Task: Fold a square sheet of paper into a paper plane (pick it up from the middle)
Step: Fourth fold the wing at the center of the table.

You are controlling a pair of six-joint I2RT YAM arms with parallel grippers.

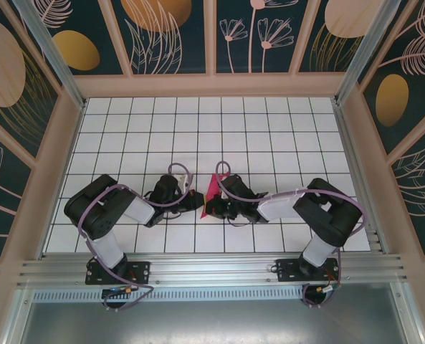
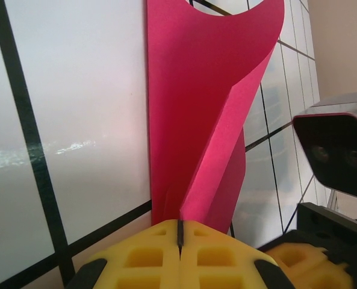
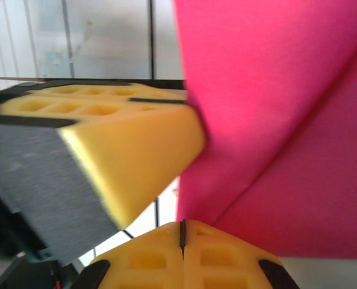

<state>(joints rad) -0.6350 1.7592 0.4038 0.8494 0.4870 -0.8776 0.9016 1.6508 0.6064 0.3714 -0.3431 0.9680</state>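
A white tabletop (image 1: 198, 122) gridded with dark lines lies between dark teal, gold-leafed wall panels (image 1: 173, 32), a silver aluminium rail (image 1: 212, 269) along its near edge.

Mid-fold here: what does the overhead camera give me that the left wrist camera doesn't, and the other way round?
Overhead gives the layout: the left gripper and right gripper meet at the paper, near the front middle of the tiled table. The left wrist gives the close detail: its fingers are shut on the paper's bottom edge, a diagonal crease runs up the sheet, and the top curls over. Both show the red paper standing up off the table with the right gripper close beside it.
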